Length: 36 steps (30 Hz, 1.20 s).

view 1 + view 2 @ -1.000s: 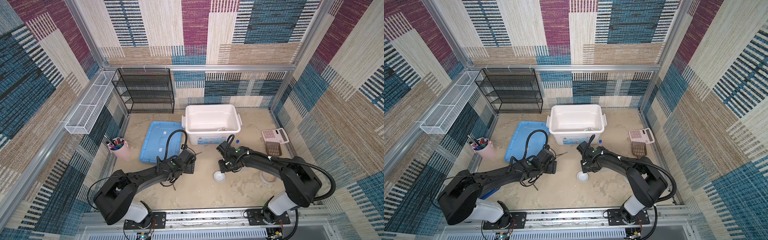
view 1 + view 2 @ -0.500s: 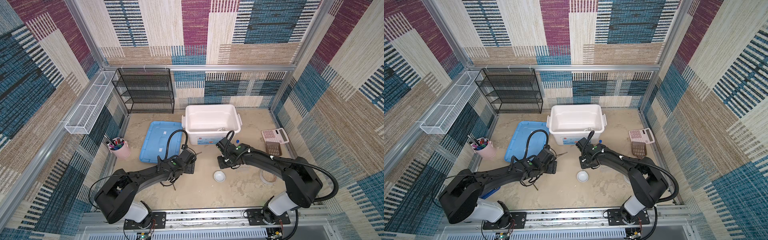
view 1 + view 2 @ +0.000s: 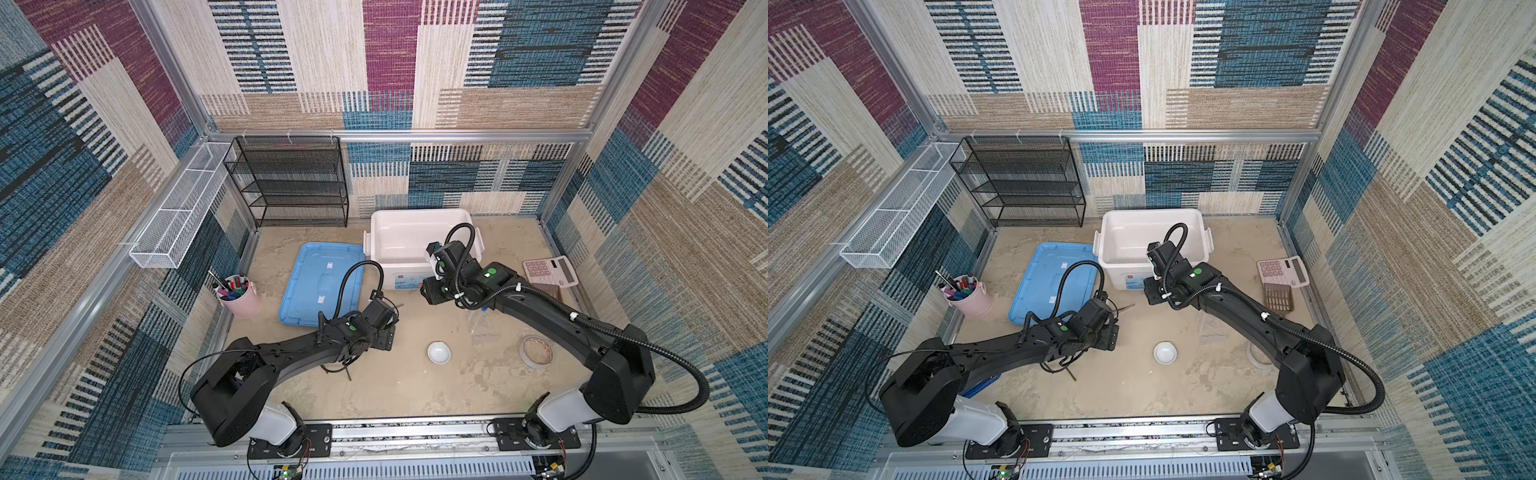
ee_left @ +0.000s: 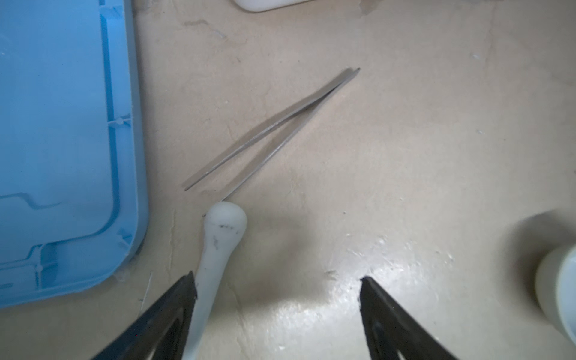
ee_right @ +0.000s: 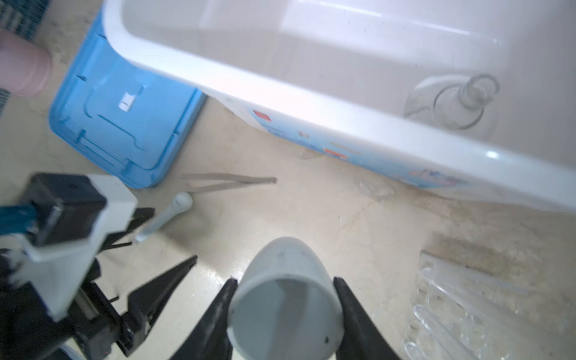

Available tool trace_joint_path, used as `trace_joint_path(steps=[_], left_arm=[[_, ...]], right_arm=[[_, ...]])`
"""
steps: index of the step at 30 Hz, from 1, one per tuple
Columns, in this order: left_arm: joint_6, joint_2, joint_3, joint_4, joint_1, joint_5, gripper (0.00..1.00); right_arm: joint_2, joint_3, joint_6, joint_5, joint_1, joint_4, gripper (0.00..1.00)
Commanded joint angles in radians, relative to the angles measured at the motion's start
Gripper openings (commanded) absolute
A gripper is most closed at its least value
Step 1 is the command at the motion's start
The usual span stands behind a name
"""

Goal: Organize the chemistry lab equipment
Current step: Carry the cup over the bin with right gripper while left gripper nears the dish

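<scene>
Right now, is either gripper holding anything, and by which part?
The right gripper clamps a small white cup by its outer wall, on opposite sides near the rim. The left gripper is open and holds nothing; the white pestle lies loose by one jaw.

the left claw (image 4: 278, 277) stands wide open over the beige desk (image 4: 405, 156). the white pestle (image 4: 218, 243) lies on the desk with its handle against the inner edge of one finger (image 4: 168, 314) (not pinched). its bulb end nearly touches a tip of the thin tweezers (image 4: 274, 131), which lie flat beside the blue lid (image 4: 62, 124). a blurred white dish (image 4: 558, 286) shows at the frame's edge.
</scene>
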<state>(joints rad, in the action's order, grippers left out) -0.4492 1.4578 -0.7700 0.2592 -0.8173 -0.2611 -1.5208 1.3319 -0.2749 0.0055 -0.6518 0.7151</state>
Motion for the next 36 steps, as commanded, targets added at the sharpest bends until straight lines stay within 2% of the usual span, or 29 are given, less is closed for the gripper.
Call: trace_joint_path(steps=[1, 11, 19, 31, 36], left_arm=[[0.076, -0.008, -0.013, 0.02, -0.029, -0.011, 0.85], [0.197, 0.002, -0.055, 0.013, -0.142, -0.009, 0.85], [0.219, 0.051, -0.105, 0.011, -0.2, 0.018, 0.85], [0.236, 0.119, -0.171, 0.037, -0.25, -0.003, 0.85], [0.221, 0.141, -0.184, 0.045, -0.257, -0.006, 0.86]], right_arm=[[-0.012, 0.065, 0.048, -0.02, 0.026, -0.018, 0.42], [-0.147, 0.315, 0.183, 0.04, 0.173, -0.03, 0.43], [-0.376, 0.55, 0.267, 0.079, 0.274, 0.032, 0.43], [-0.599, 0.728, 0.281, 0.087, 0.309, 0.079, 0.42], [-0.647, 0.74, 0.274, 0.07, 0.315, 0.08, 0.42]])
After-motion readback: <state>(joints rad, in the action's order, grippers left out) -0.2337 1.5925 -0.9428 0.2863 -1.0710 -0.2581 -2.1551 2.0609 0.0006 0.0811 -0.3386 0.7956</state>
